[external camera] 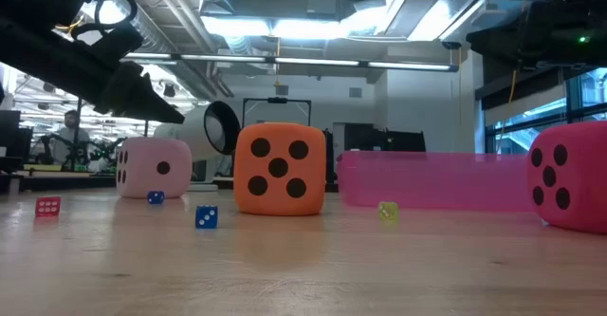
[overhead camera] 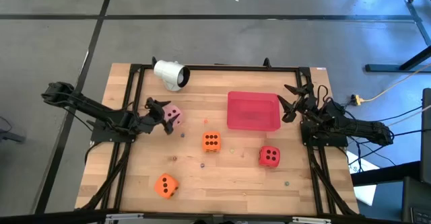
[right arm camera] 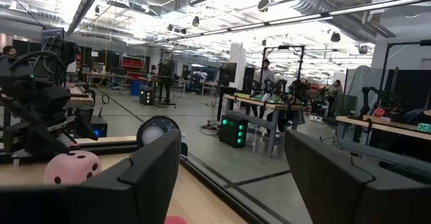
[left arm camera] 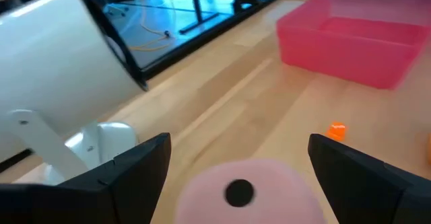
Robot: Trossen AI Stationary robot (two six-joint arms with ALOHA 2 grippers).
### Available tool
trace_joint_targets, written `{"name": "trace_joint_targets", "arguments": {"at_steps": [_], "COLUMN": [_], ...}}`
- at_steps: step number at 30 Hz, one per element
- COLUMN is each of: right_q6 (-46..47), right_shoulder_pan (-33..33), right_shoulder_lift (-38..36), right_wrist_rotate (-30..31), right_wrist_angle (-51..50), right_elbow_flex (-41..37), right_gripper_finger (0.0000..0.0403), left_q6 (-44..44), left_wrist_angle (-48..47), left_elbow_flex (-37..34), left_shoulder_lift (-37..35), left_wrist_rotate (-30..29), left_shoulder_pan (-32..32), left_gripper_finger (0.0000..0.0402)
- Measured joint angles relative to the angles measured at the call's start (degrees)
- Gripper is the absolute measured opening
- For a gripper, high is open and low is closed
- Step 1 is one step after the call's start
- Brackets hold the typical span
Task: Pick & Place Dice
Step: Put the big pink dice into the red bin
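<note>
Nearest the front edge of the table [overhead camera: 222, 183], well to the front of the left claw [overhead camera: 159, 105], sits an orange die [overhead camera: 166, 185]. Farther in, a second orange die [overhead camera: 211, 141] rests near the middle, out ahead of the left claw and a little toward the front. A red die [overhead camera: 269, 157] lies toward the right side, in front of the right claw [overhead camera: 291, 97] and apart from it. Tiny coloured dice are scattered on the wood between these.

Left claw fingers [left arm camera: 128, 167] stand apart, raised above the pink die [overhead camera: 173, 114], which sits on the table below them. Just beyond that claw, toward the back edge, a white lamp stands on its base, its head tilted sideways.

A red tray [overhead camera: 253, 111] sits between the two claws, nearer the right one. The right claw hangs beside the tray's right wall, raised off the table, its fingers [right arm camera: 145, 173] spread and holding nothing.

People show at benches in the room far behind the table.
</note>
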Motion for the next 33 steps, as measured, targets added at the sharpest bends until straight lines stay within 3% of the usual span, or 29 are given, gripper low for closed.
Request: {"name": "trace_joint_targets", "arguments": {"at_steps": [23,30,33], "right_q6": [0.31,0.31,0.31], "right_shoulder_pan": [0.0,-0.01,-0.02], "right_shoulder_lift": [0.0,0.0,0.0], "right_wrist_rotate": [0.15,0.15,0.15], "right_wrist_angle": [-0.02,-0.01,-0.02], "right_elbow_flex": [0.0,0.0,0.0], "right_gripper_finger": [0.0268,0.0268,0.0268], "left_q6": [1.32,13.3,11.76], "left_wrist_angle": [1.98,2.27,2.59], "left_elbow_flex": [-0.02,-0.02,-0.04], "left_shoulder_lift": [0.0,0.0,0.0], "left_wrist_rotate": [2.27,2.8,4.73], "left_shoulder_pan": [-0.04,-0.04,-0.04], "left_gripper_finger": [0.0348,0.0348,0.0348]}}
